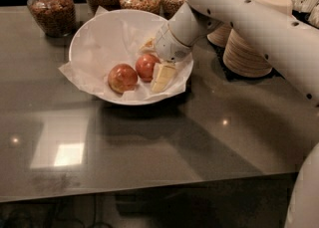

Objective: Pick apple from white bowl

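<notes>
Dim, warm light: overhead glare forms a bright patch on the table [224, 142], soft shadow fronts the white bowl [94, 33], gripper [155, 61] inside it evenly lit.

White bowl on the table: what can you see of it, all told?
The white bowl is wide and round, lined with crinkled white paper that spills over its rim. It stands on a dark glossy table before some jars. Inside lie a red apple and a yellower apple, side by side; the claw reaches in from the right, at the red apple.
</notes>
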Motion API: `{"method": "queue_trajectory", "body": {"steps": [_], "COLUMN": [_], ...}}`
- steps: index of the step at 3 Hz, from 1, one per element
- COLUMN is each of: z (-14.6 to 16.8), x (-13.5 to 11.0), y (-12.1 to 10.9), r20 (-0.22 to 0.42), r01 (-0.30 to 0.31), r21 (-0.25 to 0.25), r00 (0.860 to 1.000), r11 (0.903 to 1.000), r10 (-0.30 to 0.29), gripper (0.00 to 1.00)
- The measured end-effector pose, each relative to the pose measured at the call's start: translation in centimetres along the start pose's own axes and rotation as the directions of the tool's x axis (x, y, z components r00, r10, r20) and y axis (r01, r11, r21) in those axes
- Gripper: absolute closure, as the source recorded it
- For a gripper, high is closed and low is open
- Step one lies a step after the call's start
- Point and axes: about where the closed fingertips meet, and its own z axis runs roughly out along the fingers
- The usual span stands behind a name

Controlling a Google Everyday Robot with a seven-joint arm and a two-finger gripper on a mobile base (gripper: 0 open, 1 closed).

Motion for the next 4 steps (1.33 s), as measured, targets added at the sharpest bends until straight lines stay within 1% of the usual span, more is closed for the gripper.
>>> {"method": "queue_trajectory", "body": {"steps": [1,3,4], "z": [0.01,0.02,0.01], "x": [0.0,0.0,-0.18], "y": [0.0,0.0,0.2], "r20": [0.0,0.0,0.03], "r01": [0.0,0.0,-0.003], "r21": [0.0,0.0,-0.001], "r00": [1.0,1.0,1.0], "r11": [1.0,1.0,1.0], "r10": [0.0,0.0,0.004], "gripper": [0.44,0.9,1.0]}}
